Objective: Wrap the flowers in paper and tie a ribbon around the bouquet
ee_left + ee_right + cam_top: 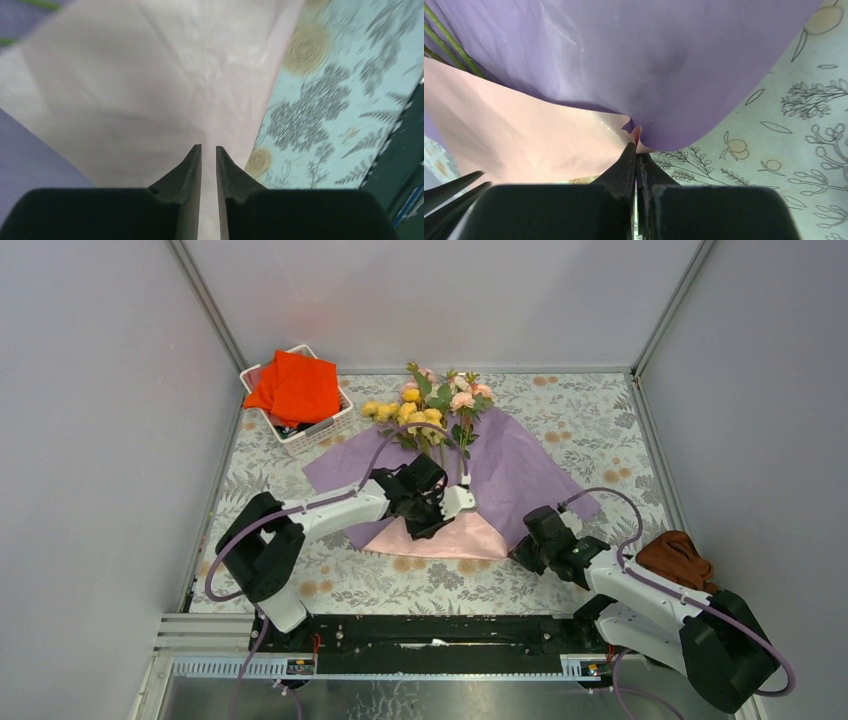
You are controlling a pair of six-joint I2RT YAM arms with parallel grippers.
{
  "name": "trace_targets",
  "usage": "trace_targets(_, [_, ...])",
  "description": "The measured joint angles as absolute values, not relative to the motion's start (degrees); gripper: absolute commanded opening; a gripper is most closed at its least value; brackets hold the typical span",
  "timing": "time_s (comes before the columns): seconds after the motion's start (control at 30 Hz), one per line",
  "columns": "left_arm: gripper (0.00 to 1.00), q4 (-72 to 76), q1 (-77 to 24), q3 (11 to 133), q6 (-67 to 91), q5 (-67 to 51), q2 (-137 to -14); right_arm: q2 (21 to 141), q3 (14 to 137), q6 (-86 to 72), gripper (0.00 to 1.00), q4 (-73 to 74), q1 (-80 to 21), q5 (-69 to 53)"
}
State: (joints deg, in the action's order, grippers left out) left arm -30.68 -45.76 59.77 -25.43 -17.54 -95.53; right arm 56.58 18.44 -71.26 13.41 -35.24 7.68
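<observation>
Purple paper (649, 50) sits pinched by its edge in the right pincer (636, 150).

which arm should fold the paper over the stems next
Likely right: the right gripper is shut on the paper at its edge, while the left gripper hangs over it, jaws slightly apart.

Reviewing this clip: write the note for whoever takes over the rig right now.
Left pincer: slightly open above the pink flap of the paper.
Right pincer: shut on the paper's near right edge.
Flowers lie on the purple side, blooms at the far end.
Done: near corner folded over, pink up.
Left: wrap the paper round the stems, tie a ribbon; none in view.
</observation>
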Motion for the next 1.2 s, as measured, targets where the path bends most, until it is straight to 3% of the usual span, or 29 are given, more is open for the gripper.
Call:
trace_targets(0.2, [0.23,-27.5,-46.5,65.5,-20.8,-24.3,-98.5,56.8,22.1,-65.5,0.01,17.6,-35.2,10.7])
trace_targets(0.27, [0.23,-24.8,-46.7,65.6,-18.3,-25.2,-101.7,56.8,23.4,-63.7,0.12,18.7,-35.2,11.6])
trace_targets(0.33, [0.23,-22.5,-46.7,65.6,-16.1,-25.1,-105.1,56.8,24.5,-62.4,0.37,18.9,-35.2,12.0])
trace_targets(0.4, [0.23,-20.8,-46.7,65.9,-14.3,-25.1,-107.8,56.8,24.6,-62.5,0.51,18.7,-35.2,11.9])
trace_targets(0.53, [0.23,-18.6,-46.5,67.5,-11.2,-25.2,-109.4,56.7,22.1,-66.5,0.6,16.4,-35.2,9.4])
trace_targets(0.63, [0.23,-17.6,-46.5,67.5,-10.1,-25.7,-109.7,55.6,19.1,-71.0,0.61,12.0,-35.2,7.2])
trace_targets(0.7, [0.23,-17.3,-46.5,67.5,-9.6,-25.9,-109.7,55.8,17.5,-74.1,0.6,8.7,-35.2,6.0])
trace_targets(0.77, [0.23,-17.1,-46.5,67.4,-9.4,-26.2,-109.7,57.2,17.5,-75.6,0.53,6.9,-35.2,5.9])
trace_targets(0.9, [0.23,-17.0,-46.5,67.3,-9.4,-26.2,-109.7,60.7,18.2,-76.6,0.18,4.8,-35.2,7.2])
trace_targets(0.97, [0.23,-16.6,-46.5,67.2,-9.4,-26.2,-109.7,61.6,18.2,-75.9,0.07,4.7,-35.2,8.4])
trace_targets(1.07, [0.23,-15.9,-46.4,66.8,-9.5,-26.2,-109.6,63.0,19.7,-72.1,0.0,6.1,-35.3,11.0])
trace_targets(1.2, [0.23,-15.6,-46.0,66.6,-9.5,-26.6,-109.5,65.4,25.4,-63.7,0.0,11.3,-36.4,16.0])
